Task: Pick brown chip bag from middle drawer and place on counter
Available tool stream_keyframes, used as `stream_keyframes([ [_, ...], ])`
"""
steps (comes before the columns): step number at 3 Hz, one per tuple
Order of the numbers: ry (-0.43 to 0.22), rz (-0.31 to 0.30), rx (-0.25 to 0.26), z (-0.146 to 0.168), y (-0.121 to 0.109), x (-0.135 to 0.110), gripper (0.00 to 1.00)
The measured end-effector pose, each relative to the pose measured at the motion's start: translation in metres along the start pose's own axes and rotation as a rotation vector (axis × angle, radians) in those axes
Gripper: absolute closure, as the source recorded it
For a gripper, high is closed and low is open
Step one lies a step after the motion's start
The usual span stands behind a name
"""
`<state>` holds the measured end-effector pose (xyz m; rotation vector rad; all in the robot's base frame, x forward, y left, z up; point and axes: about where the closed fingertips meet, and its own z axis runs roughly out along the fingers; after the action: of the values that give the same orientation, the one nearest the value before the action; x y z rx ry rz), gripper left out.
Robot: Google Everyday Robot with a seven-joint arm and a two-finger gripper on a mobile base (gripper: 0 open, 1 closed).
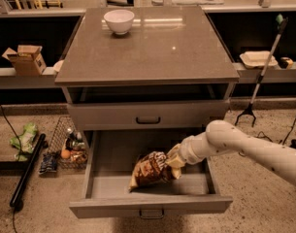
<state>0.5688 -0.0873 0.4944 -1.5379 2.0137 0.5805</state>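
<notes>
At the pincer (172,160), low inside the open drawer (113,154), the chip bag (148,170) is gripped by one end only. The pincer is pinching the bag's right-hand end. The rest of the bag slopes away to the left of the pincer and downward, and its far corner is at or just above the drawer floor; contact there cannot be confirmed.

Likely faults from this position:

1. Slip. The film is glossy and the hold is at one end, so the hanging weight may pull the bag out of the grip during the lift.
2. Snag. The upper drawer front (147,115) sits directly above and behind the pincer. A straight vertical lift may catch the bag or the arm (225,140) on it, so the bag probably has to come out toward the viewer first.
3. Drag. The low end may catch the front wall of the drawer, below the pincer.
4. Collision at release. The desk (152,47) lies well above and beyond the pincer, with a white bowl (119,21) near its back edge, left of centre. A swinging bag set down there could knock it.

Bag appearance: crumpled and shiny, dark brown in the middle, tan-yellow at the ends, with pale lettering. It looks light, puffy and easily deformed
</notes>
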Motion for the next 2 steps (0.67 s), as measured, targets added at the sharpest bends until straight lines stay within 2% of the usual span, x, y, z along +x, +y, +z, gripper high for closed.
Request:
stream_keyframes([
  [1,-0.006,-0.010,0.088,-0.0625,-0.0079,-0.0118,1.00],
  [2,-0.006,-0.010,0.088,-0.0625,-0.0079,-0.0118,1.00],
])
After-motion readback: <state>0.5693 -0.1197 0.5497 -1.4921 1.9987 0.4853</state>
